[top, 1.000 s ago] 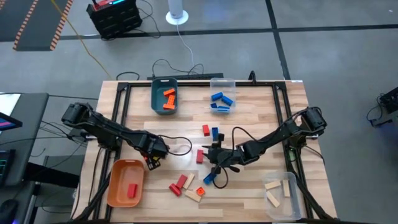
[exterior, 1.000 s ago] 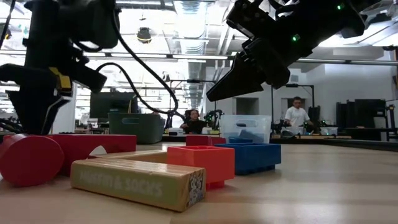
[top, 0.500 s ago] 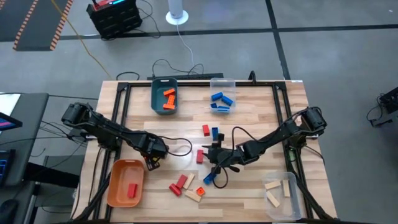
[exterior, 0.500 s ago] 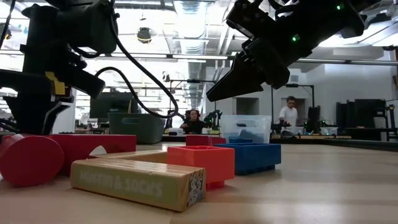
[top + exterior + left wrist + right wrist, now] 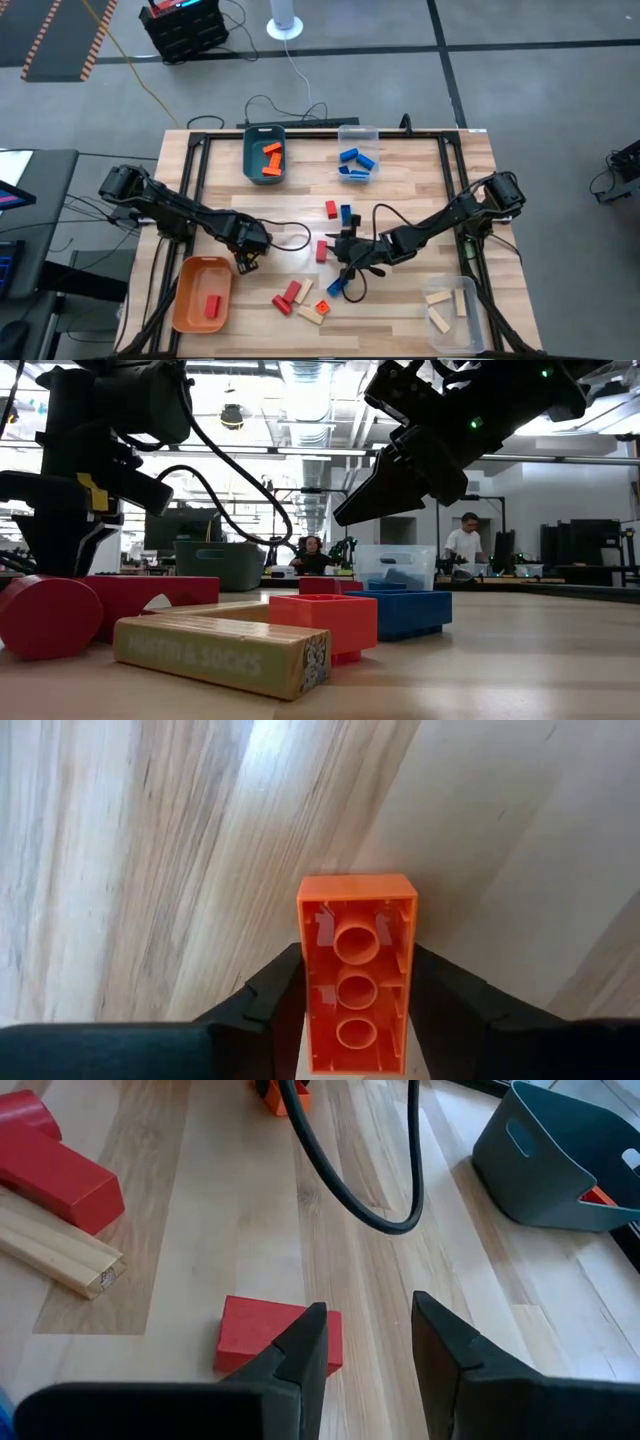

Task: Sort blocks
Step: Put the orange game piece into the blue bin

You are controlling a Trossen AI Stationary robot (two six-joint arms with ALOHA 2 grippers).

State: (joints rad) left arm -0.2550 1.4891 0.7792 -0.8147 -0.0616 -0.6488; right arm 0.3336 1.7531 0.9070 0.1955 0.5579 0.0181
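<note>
The left tool (image 5: 247, 262) hangs over the desk (image 5: 410, 200) just above the orange bin (image 5: 200, 293), its fingers (image 5: 270, 995) clenched on an orange block (image 5: 356, 970) — hollow underside facing the wrist camera; the right tool (image 5: 345, 252) sits near the middle of the desk with its fingers (image 5: 300, 1350) apart and nothing between them, a red block (image 5: 262, 1345) lying on the wood right in front of it.

The other blocks are spread about; orange ones lie in the teal bin (image 5: 250, 160), blue ones in the clear bin (image 5: 372, 133) at the far edge, pale wooden ones in another clear bin (image 5: 468, 322) at the near right corner, one red block inside the orange bin; loose on the desk remain a red and a blue block side by side (image 5: 337, 211), a blue one (image 5: 335, 288) below the right tool, and a small cluster (image 5: 298, 299) of red, orange and wooden pieces near the front edge.
</note>
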